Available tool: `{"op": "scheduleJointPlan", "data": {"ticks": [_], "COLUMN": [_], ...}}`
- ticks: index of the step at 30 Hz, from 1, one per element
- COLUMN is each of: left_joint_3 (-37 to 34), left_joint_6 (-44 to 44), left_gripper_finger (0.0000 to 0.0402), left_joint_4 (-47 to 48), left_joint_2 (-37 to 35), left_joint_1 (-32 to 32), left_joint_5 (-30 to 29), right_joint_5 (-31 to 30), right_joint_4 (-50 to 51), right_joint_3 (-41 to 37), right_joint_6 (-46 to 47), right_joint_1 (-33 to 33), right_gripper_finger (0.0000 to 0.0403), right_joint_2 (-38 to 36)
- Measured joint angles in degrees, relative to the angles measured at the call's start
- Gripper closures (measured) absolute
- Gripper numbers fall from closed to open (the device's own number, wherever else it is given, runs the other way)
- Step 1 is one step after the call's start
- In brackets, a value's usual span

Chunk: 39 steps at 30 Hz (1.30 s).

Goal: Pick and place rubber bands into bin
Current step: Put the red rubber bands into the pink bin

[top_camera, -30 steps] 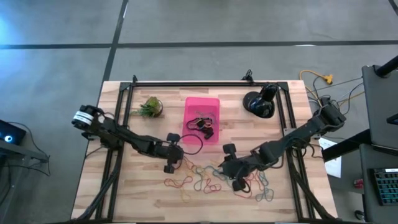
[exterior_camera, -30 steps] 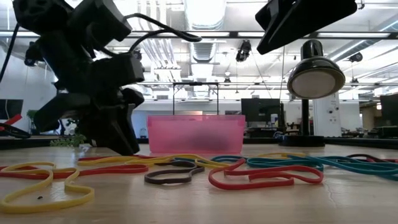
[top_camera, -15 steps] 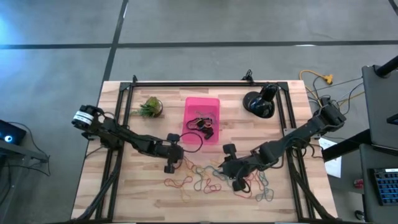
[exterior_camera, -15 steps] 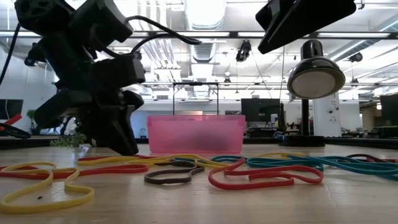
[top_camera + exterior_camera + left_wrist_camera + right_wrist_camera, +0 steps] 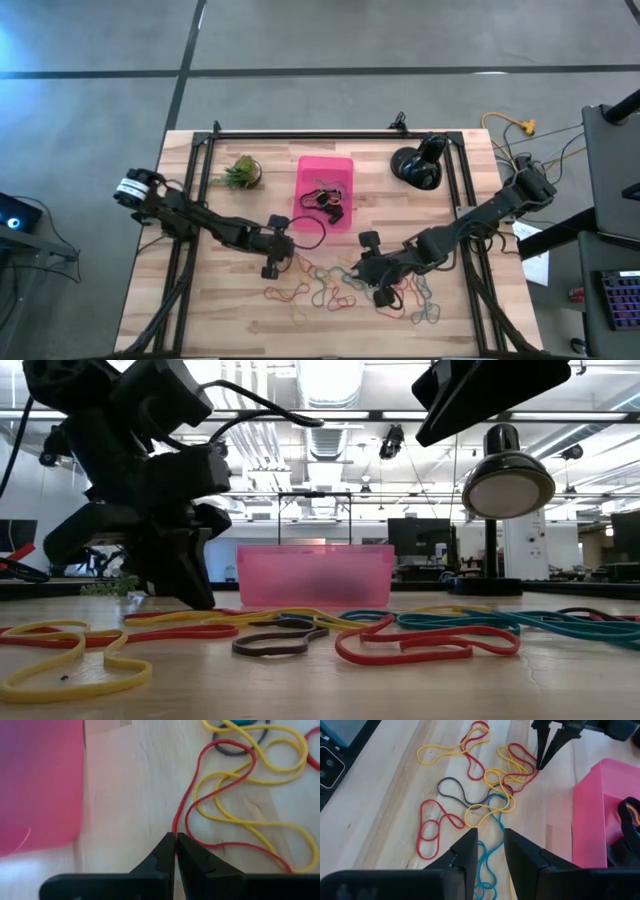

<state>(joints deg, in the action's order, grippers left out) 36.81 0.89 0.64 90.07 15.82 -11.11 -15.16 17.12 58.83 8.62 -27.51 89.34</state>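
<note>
Nearest in the low view, at lower left: a yellow band (image 5: pixel 70 660) flat on the desk (image 5: pixel 300 695). Just behind it, a dark grey band (image 5: pixel 275 643) at centre and a red loop (image 5: pixel 420 645) to its right. Blue bands (image 5: pixel 500 622) stretched off toward the right edge.

Seen from above, the loose bands (image 5: pixel 330 290) spread across the lower middle of the desk, between the two arms, all outside the bin.

Left tool (image 5: pixel 175 840) down at the upper left edge of that scatter, tips pressed together and pinching a red band (image 5: pixel 186 800) clear of where it crosses a yellow one (image 5: pixel 240 822). Low at left in the low view, tips close to the desk, just in front of the bin.

Right tool (image 5: pixel 490 837) over the upper middle of the scatter from above, fingers (image 5: pixel 467 845) parted with a narrow gap, gripping nothing, poised over a blue band (image 5: pixel 487 852).

Farther back, the pink bin (image 5: pixel 312 172) at upper centre of the desk, with a few dark and coloured bands already in its lower half. The black loop (image 5: pixel 312 240) by the bin's lower edge is the left arm's own cable.

Beyond, a small plant (image 5: pixel 240 172) left of the bin and a black lamp (image 5: pixel 415 165) to its right, both near the desk's far edge.
</note>
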Motion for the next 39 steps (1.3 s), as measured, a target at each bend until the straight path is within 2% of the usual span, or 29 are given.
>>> {"op": "scheduleJointPlan", "data": {"ticks": [16,20,28,39], "left_joint_3": [2.39,2.52,1.54,1.23], "left_joint_6": [-3.80,-2.25,8.10,11.27], "left_gripper_finger": [0.0401,0.0401,0.0392,0.0296], "left_joint_4": [1.12,1.56,4.63,4.50], "left_joint_2": [-4.67,-6.27,-5.08,-2.00], "left_joint_1": [2.16,2.39,2.26,2.26], "left_joint_5": [-13.52,-9.34,-4.11,-2.37], "right_joint_5": [0.13,0.12,0.11,0.09], "right_joint_4": [0.25,0.22,0.20,0.07], "right_joint_3": [-0.02,-0.02,-0.02,-0.22], "right_joint_6": [0.00,0.38,0.82,0.87], "right_joint_1": [0.00,0.00,0.00,0.00], "right_gripper_finger": [0.0319,0.0316,0.0325,0.0318], "right_joint_2": [0.00,0.00,0.00,0.02]}}
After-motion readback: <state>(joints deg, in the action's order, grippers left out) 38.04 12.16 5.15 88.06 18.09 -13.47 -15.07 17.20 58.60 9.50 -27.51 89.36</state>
